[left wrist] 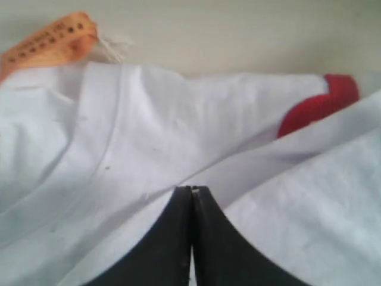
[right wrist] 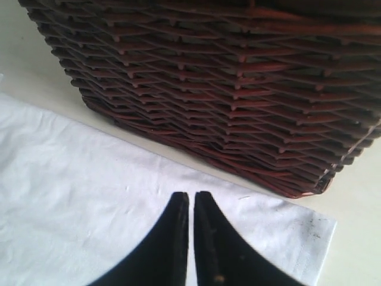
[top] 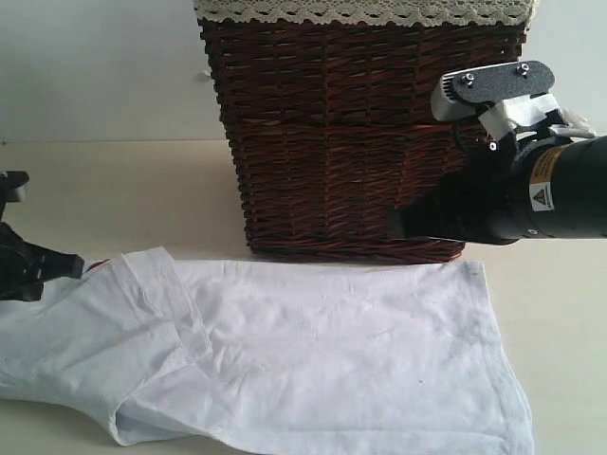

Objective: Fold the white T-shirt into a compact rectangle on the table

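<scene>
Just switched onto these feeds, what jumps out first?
The white T-shirt lies spread and wrinkled on the table, filling the exterior view's foreground. Directly behind it stands a tall dark wicker basket with lace trim. Both hands are shut: the left hand over cloth near the orange tag, the right hand over the shirt corner by the basket.

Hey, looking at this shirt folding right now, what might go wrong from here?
1. The right gripper sits close to the wicker basket, above the white T-shirt near its edge; a wide swing may knock the basket.
2. Both it and the left gripper are shut; lowered like this, they would likely push and bunch the cloth rather than pinch it.
3. The sleeve near the left gripper lies rumpled, so a fold may come out uneven.
</scene>
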### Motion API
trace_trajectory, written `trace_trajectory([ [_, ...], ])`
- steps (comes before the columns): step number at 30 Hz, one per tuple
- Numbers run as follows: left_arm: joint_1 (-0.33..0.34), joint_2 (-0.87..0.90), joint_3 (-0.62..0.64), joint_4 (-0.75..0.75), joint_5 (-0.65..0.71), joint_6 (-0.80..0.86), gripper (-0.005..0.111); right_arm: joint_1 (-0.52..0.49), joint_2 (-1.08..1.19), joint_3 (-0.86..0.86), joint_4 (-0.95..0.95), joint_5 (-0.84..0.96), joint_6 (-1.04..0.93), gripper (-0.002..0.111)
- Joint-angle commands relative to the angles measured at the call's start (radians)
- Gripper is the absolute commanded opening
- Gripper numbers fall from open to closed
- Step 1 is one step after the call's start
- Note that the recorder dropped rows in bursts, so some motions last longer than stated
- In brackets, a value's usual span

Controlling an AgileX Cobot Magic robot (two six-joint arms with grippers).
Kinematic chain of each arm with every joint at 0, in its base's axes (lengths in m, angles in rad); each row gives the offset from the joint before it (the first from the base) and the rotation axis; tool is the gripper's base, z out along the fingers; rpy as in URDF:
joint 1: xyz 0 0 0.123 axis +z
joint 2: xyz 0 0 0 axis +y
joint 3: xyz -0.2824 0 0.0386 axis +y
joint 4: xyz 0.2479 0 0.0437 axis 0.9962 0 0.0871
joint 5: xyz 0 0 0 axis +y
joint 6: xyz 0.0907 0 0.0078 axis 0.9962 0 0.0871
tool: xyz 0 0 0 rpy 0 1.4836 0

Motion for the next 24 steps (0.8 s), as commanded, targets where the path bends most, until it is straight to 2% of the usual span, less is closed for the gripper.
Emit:
trace_trajectory([
  [1, 0.044, -0.122, 0.005, -0.004, 0.092, -0.016, 0.024, -0.005, -0.009, 0.004, 0.012, 0.002, -0.017, 0.004],
  [4, 0.091, -0.17, 0.005, -0.004, 0.142, -0.016, 0.054, -0.005, -0.009, 0.004, 0.013, 0.0, -0.017, 0.004],
  [5, 0.106, -0.179, 0.005, -0.004, 0.153, -0.016, 0.062, -0.005, -0.009, 0.004, 0.013, 0.0, -0.017, 0.004],
  [6, 0.127, -0.187, 0.005, -0.004, 0.161, -0.016, 0.064, -0.005, -0.009, 0.004, 0.013, 0.0, -0.017, 0.004],
  [10, 0.232, -0.165, 0.005, -0.006, 0.145, -0.016, 0.055, -0.005, -0.009, 0.004, 0.018, 0.0, -0.017, 0.004],
  [16, 0.375, -0.081, -0.013, -0.039, 0.156, -0.018, 0.062, -0.005, -0.009, 0.004, 0.033, -0.013, -0.017, 0.004],
  [21, 0.393, -0.03, -0.018, -0.141, 0.164, 0.096, 0.062, -0.005, -0.03, 0.004, 0.033, -0.042, -0.017, 0.004],
  [24, 0.393, -0.006, -0.018, -0.346, 0.165, 0.272, 0.062, -0.005, -0.068, 0.004, 0.033, -0.041, -0.017, 0.004],
])
